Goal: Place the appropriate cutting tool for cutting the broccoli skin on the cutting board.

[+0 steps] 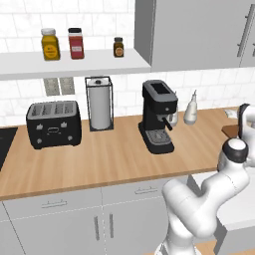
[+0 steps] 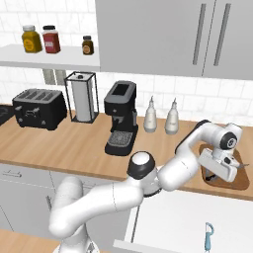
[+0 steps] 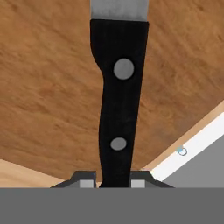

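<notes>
Fingers (image 3: pixel 113 183) clench your black-handled, two-rivet steel knife (image 3: pixel 119 100) over the reddish-brown wooden cutting board (image 3: pixel 48 96), near its corner; pale wooden worktop (image 3: pixel 13 175) borders that edge.

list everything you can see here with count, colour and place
knife: 1, black riveted handle, grey blade, over the board, in the claw
cutting board: 1, reddish-brown, right end of counter
toaster: 1, black, counter left
paper towel holder: 1, white roll, beside toaster
coffee machine: 1, black, counter middle
bottles: 2, white, right of coffee machine
jars: 3, yellow, red, brown, on shelf
peeler: 1, light blue, low, in front of counter
claw: 1, dark tips, shut on the knife handle
</notes>
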